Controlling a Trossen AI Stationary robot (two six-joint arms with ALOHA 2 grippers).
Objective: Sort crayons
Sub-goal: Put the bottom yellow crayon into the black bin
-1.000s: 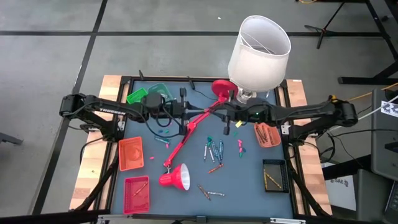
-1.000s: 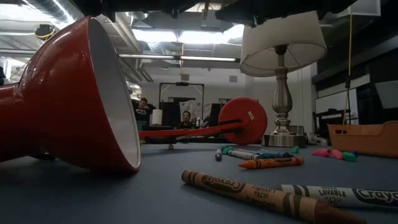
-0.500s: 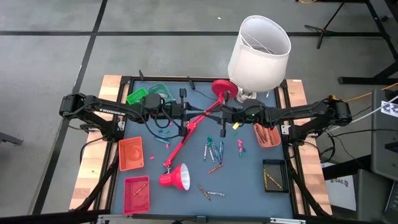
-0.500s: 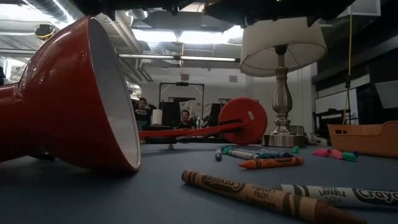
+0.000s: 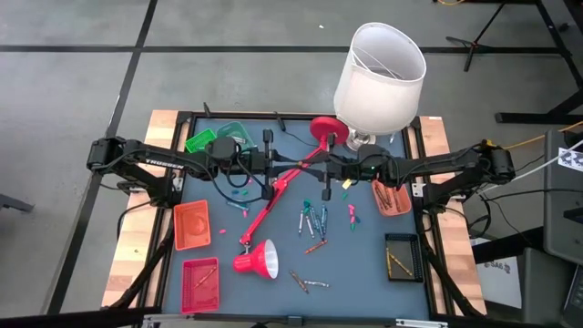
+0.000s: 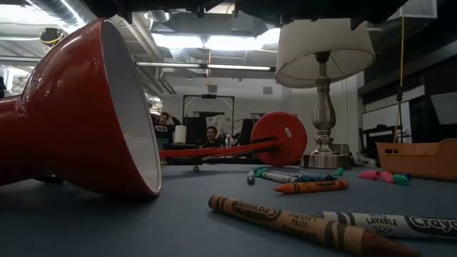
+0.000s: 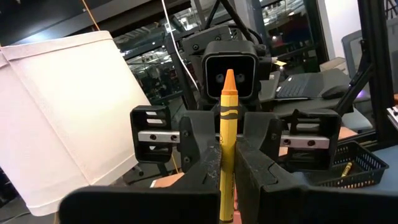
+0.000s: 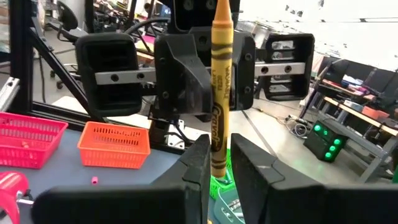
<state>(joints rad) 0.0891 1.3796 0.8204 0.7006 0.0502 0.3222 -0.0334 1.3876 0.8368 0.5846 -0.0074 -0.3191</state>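
Note:
A yellow-orange crayon (image 7: 227, 124) (image 8: 219, 93) stands upright high above the table's middle. My left gripper (image 5: 278, 169) (image 7: 227, 190) is shut on it. My right gripper (image 5: 321, 171) (image 8: 221, 149) faces the left one, level and open. Its fingers (image 7: 199, 146) stand on either side of the crayon's lower end (image 8: 217, 171); whether they touch it, I cannot tell. Several loose crayons (image 5: 312, 221) (image 6: 310, 187) lie flat on the blue tabletop below. Two more crayons (image 6: 285, 221) lie near the front edge. My left gripper pinches the crayon's wrapped shaft (image 7: 227, 171) between its two fingers (image 8: 186, 81). The fingers come level from the table's left and lie across the crayon. The crayon stands upright, pointed tip up, lifted clear of the table.
A red desk lamp lies tipped over, its arm (image 5: 278, 191) under both grippers, its shade (image 5: 258, 260) near the front. A white-shaded lamp (image 5: 378, 68) stands at the far edge. Baskets: green (image 5: 219, 137), orange (image 5: 191, 223), red (image 5: 200, 282), another orange (image 5: 392, 196), black (image 5: 401, 255).
My right gripper has tipped its fingers up to level in front of the left gripper, then kept still. The left gripper and the crayon have not moved.

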